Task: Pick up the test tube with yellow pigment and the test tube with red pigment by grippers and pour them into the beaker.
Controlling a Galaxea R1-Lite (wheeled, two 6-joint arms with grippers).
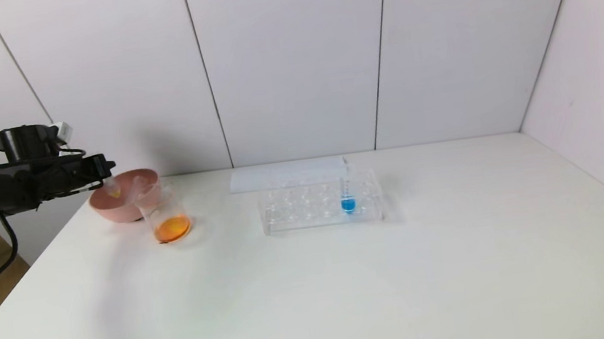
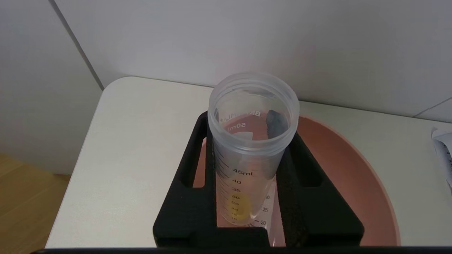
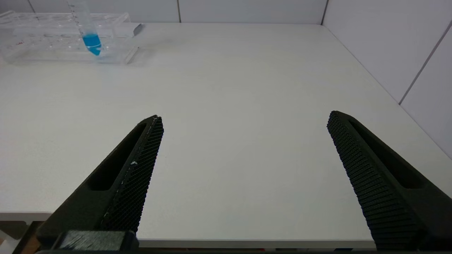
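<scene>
The left tool (image 2: 247,197) pinches the clear graduated test tube with yellow pigment (image 2: 247,155), nearly drained, over the pink bowl (image 2: 346,169). The clear beaker (image 1: 165,212) on the white counter (image 1: 317,294) holds orange liquid, so pouring looks finished; dropping the tube comes next. The right tool (image 3: 243,169) hangs spread.

Beaker (image 1: 164,214) before bowl (image 1: 116,206), perhaps touching.

This looks like a lab. A clear tube rack (image 1: 321,204) holding a blue tube (image 1: 347,195) stands on a plain white counter (image 1: 351,290), near a beaker (image 1: 165,214) of orange liquid, with bare white walls behind.
</scene>
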